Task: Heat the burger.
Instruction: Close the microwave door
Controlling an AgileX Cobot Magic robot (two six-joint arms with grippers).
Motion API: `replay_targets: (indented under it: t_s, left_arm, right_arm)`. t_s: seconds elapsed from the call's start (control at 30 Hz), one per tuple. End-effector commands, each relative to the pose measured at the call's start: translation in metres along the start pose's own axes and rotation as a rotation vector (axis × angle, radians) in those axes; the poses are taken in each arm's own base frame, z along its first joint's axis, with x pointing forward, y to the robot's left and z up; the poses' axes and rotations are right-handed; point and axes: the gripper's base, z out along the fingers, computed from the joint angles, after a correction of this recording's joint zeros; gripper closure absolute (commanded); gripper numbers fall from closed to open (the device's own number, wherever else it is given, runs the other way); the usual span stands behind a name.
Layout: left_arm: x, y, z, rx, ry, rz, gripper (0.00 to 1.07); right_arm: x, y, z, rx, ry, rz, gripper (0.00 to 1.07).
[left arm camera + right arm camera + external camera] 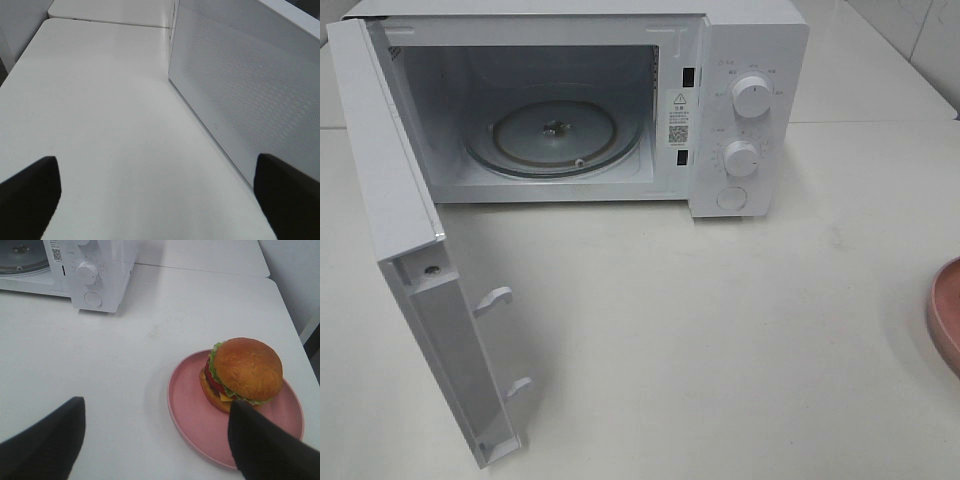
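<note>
Right wrist view: burger (pixel 243 374) on pink plate (pixel 195 412), near the tabletop's right edge, microwave (pixel 750 110) door (pixel 415 260) open, turntable (pixel 555 135) bare.

Right gripper (pixel 155 440) fingers (pixel 47 440) spread wide, holding nothing; burger sits just ahead, off toward one finger, not centred in the gap. Roughly round, so no long axis to line up with. Left gripper (pixel 157 192) fingers also wide, empty, beside the door's outer face, far from the burger. Right arm is clearly nearer; my read is it should take the pick.
</note>
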Motion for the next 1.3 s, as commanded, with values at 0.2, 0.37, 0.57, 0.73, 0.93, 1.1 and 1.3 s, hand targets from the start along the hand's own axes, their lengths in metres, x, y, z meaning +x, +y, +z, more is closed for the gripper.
replay_targets:
  t_s: [0.2, 0.37, 0.57, 0.73, 0.93, 1.1, 1.3]
  left_arm:
    - [-0.021, 0.000, 0.007, 0.000, -0.024, -0.007, 0.34]
    - [-0.035, 0.001, 0.026, -0.006, 0.010, -0.016, 0.55]
    - [-0.053, 0.003, 0.054, -0.015, 0.034, -0.026, 0.95]
    - [-0.060, 0.005, 0.078, -0.021, 0.048, 0.021, 1.07]
    - [-0.057, 0.009, 0.106, -0.031, -0.074, 0.067, 1.07]
    - [-0.047, 0.013, 0.123, -0.056, -0.221, 0.041, 1.07]
    - [-0.034, 0.019, 0.139, -0.101, -0.330, 0.033, 1.07]
  right_arm:
    - [0.002, 0.000, -0.004, 0.005, -0.025, -0.003, 0.31]
    - [0.002, 0.000, -0.004, 0.005, -0.025, -0.003, 0.31]
    - [0.002, 0.000, -0.004, 0.005, -0.025, -0.003, 0.31]
    - [0.002, 0.000, -0.004, 0.005, -0.025, -0.003, 0.31]
    - [0.002, 0.000, -0.004, 0.005, -0.025, -0.003, 0.31]
    - [0.002, 0.000, -0.004, 0.005, -0.025, -0.003, 0.31]
    - [0.002, 0.000, -0.004, 0.005, -0.025, -0.003, 0.31]
